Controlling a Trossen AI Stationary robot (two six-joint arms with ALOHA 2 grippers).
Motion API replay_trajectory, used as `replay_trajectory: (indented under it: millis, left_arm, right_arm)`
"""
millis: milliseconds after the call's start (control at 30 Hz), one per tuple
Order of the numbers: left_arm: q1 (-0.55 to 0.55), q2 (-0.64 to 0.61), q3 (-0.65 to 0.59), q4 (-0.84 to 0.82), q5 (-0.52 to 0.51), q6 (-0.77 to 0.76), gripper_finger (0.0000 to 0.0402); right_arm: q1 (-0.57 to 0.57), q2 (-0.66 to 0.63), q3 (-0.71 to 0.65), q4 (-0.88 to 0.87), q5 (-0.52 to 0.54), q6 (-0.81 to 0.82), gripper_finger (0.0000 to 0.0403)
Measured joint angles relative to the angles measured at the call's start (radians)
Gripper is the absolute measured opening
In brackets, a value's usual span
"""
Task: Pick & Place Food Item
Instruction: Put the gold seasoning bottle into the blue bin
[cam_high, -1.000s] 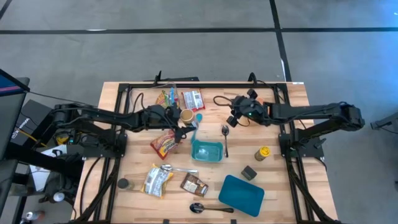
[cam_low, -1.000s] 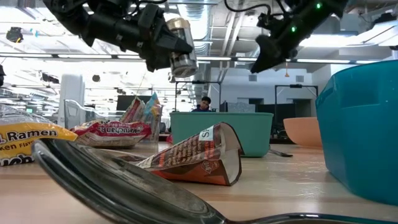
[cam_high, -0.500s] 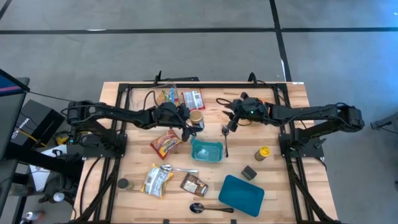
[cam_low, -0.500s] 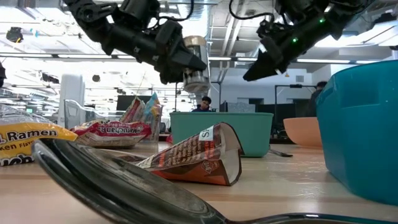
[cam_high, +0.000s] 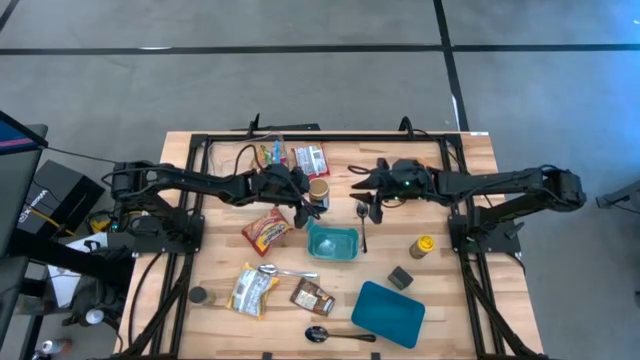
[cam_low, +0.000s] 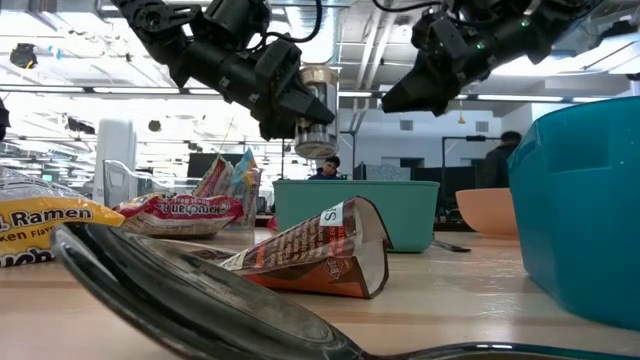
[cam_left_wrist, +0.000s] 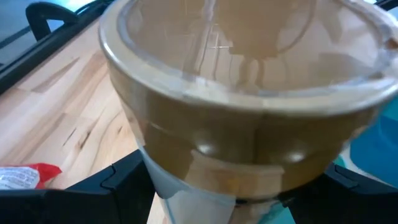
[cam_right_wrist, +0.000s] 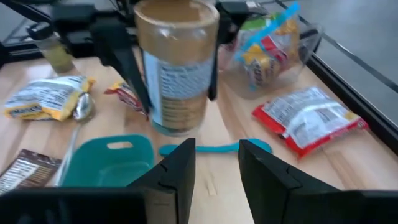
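Note:
A clear jar with brown contents and a tan lid hangs in the air just beyond the far edge of the teal bin. It also shows in the low view and the right wrist view. My left gripper is shut on it. My right gripper is open and empty to the jar's right, above a metal spoon, its fingers pointing toward the jar. My left gripper pinches the jar's body between its two fingers, one on each side, below the lid. The fingers come roughly level from the table's left. The jar stands nearly upright, lid up, lifted clear of the table.
Snack packets lie at the far side and left of the bin. A ramen pack, a brown packet, a larger teal-blue bin, a yellow bottle, a teal spoon and more spoons are spread about.
My left gripper has carried the jar toward the table's right and a little down, and the jar has gone from tilted to nearly upright. My right gripper has shifted slightly toward the near edge and turned its fingers toward the jar.

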Motion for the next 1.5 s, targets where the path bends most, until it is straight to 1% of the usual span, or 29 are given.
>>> replay_trajectory:
  millis: [167,500,600,733,1000,1133,1267,1367,1500]
  left_arm:
    - [-0.003,0.0,0.0,0.008,0.0,0.029,0.028]
    - [-0.039,0.0,0.0,0.03,-0.001,0.078,0.028]
    - [-0.042,0.0,0.0,0.032,-0.001,0.078,0.028]
    - [-0.042,0.0,0.0,0.032,-0.001,0.078,0.028]
    - [-0.042,0.0,-0.001,0.032,-0.001,0.078,0.028]
    - [-0.042,0.0,-0.001,0.032,-0.001,0.078,0.0281]
    - [-0.042,0.0,-0.001,0.035,-0.001,0.078,0.0281]
    - [-0.042,0.0,-0.001,0.036,-0.001,0.078,0.0281]
    - [-0.042,0.0,-0.001,0.035,-0.001,0.078,0.0281]
  right_arm:
    - [0.033,0.0,0.0,0.011,-0.002,-0.002,0.0116]
    - [0.061,0.0,0.0,0.046,-0.001,0.001,0.0116]
    - [0.064,0.0,0.0,0.046,-0.001,0.01,0.0123]
    - [0.065,0.0,0.0,0.046,-0.001,0.016,0.0151]
    - [0.065,0.0,0.0,0.053,-0.001,0.04,0.0248]
    - [0.065,0.005,0.0,0.088,-0.001,0.043,0.0288]
    - [0.065,0.051,0.0,0.168,-0.001,0.036,0.0314]
    - [0.064,0.107,0.002,0.228,0.0,0.001,0.0328]
    - [0.062,0.144,0.025,0.244,0.0,-0.024,0.0337]
